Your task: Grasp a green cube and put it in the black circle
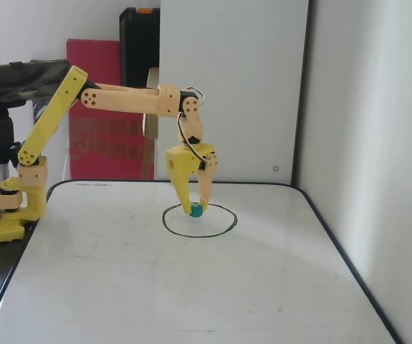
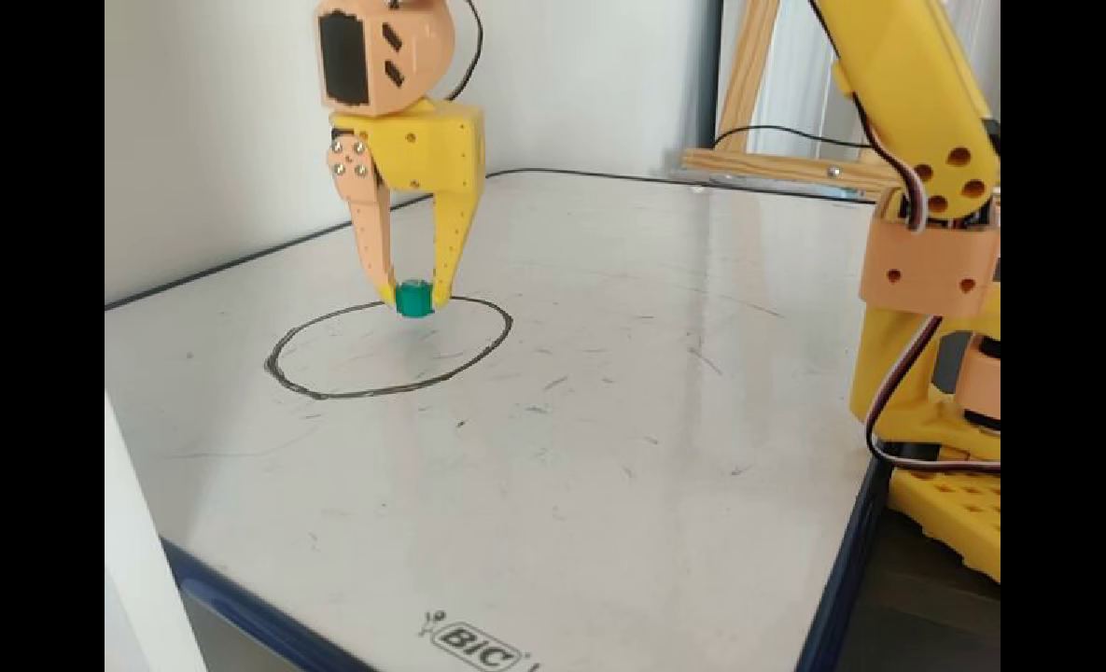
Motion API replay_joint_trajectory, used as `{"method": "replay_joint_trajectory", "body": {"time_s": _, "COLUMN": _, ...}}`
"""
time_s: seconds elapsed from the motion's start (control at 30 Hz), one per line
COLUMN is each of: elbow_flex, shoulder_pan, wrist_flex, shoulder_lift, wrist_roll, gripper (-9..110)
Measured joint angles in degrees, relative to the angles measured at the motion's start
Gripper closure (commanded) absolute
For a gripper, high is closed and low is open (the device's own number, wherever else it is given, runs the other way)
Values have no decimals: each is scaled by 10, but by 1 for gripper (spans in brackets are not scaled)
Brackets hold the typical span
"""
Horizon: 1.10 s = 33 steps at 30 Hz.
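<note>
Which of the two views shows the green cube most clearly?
The fixed view beside the arm's base: the green cube is large, held between the gripper fingertips. In the front fixed view the cube is only a tiny, partly hidden speck.

The tabletop looks like a glossy whiteboard, smooth but scuffed with faint marks. The claw is matt printed plastic, yellow and peach. Green cube looks matt plastic too.

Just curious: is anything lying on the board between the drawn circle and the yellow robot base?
No; in a fixed view, the whiteboard between the black circle and the base is bare apart from faint scuffs.
</note>
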Motion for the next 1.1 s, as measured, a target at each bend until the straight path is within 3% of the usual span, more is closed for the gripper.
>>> {"method": "replay_joint_trajectory", "body": {"time_s": 0.57, "elbow_flex": 2, "shoulder_pan": -21, "wrist_flex": -15, "shoulder_lift": -11, "wrist_roll": 6, "gripper": 101}}
{"method": "replay_joint_trajectory", "body": {"time_s": 1.1, "elbow_flex": 2, "shoulder_pan": -21, "wrist_flex": -20, "shoulder_lift": -16, "wrist_roll": 6, "gripper": 91}}
